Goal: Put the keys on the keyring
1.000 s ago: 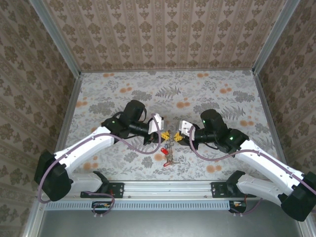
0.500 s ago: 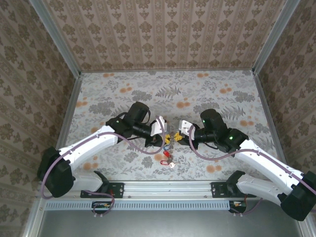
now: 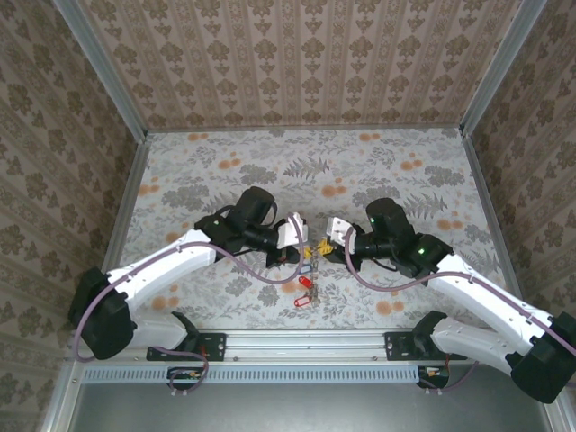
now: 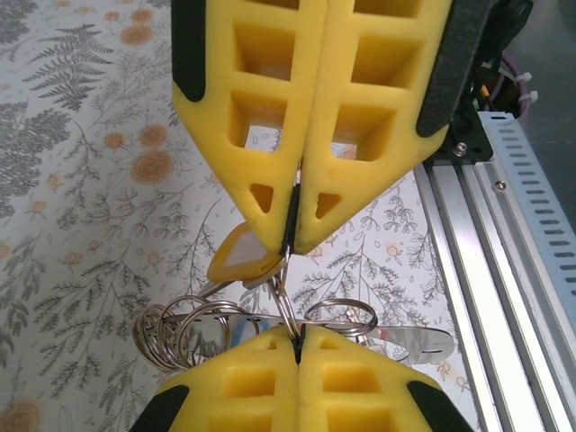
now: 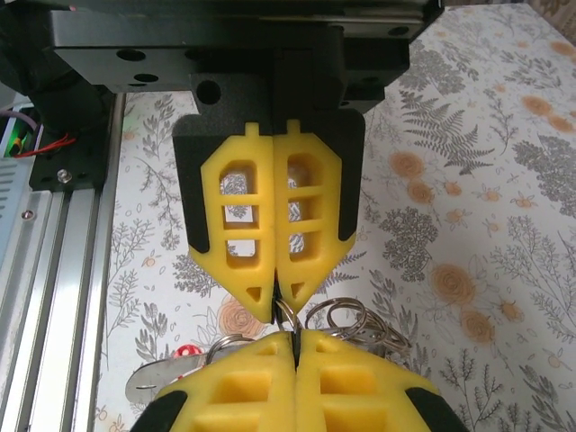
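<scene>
Over the patterned table (image 3: pixel 405 189), near its front rail, the 2 grippers are meeting tip to tip; the left gripper (image 3: pixel 301 245) and right gripper (image 3: pixel 326 245) are both pinching fully closed on the thin wire keyring (image 4: pixel 286 301) between them; a yellow key (image 4: pixel 238 263) is sitting right beside the tips; a blue key (image 3: pixel 305 266) and a red key (image 3: pixel 303 290) are showing just nearer the rail; small rings (image 4: pixel 175 331) are crowding the wire.
</scene>
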Controlling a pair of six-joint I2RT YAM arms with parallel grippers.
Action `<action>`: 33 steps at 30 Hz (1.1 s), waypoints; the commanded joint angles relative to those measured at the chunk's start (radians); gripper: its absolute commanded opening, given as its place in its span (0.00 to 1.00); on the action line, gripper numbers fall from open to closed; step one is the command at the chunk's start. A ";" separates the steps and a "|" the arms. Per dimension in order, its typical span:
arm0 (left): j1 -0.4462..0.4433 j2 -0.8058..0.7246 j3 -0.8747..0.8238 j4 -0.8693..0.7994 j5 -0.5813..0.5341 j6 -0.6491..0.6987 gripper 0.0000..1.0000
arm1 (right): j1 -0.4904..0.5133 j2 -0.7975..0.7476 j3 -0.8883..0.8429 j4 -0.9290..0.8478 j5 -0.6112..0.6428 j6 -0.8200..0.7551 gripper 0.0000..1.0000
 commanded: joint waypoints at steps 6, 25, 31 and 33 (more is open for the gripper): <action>0.009 -0.106 -0.055 0.121 0.023 0.010 0.00 | -0.035 -0.012 -0.058 0.041 -0.022 0.076 0.12; 0.026 -0.135 -0.084 0.179 0.092 0.009 0.00 | -0.046 -0.060 -0.017 0.067 -0.090 0.025 0.28; 0.032 -0.129 -0.077 0.162 0.116 0.015 0.00 | -0.046 -0.049 -0.039 0.080 -0.088 0.024 0.31; 0.034 -0.129 -0.073 0.148 0.129 0.024 0.00 | -0.044 -0.040 -0.040 0.072 -0.100 0.016 0.32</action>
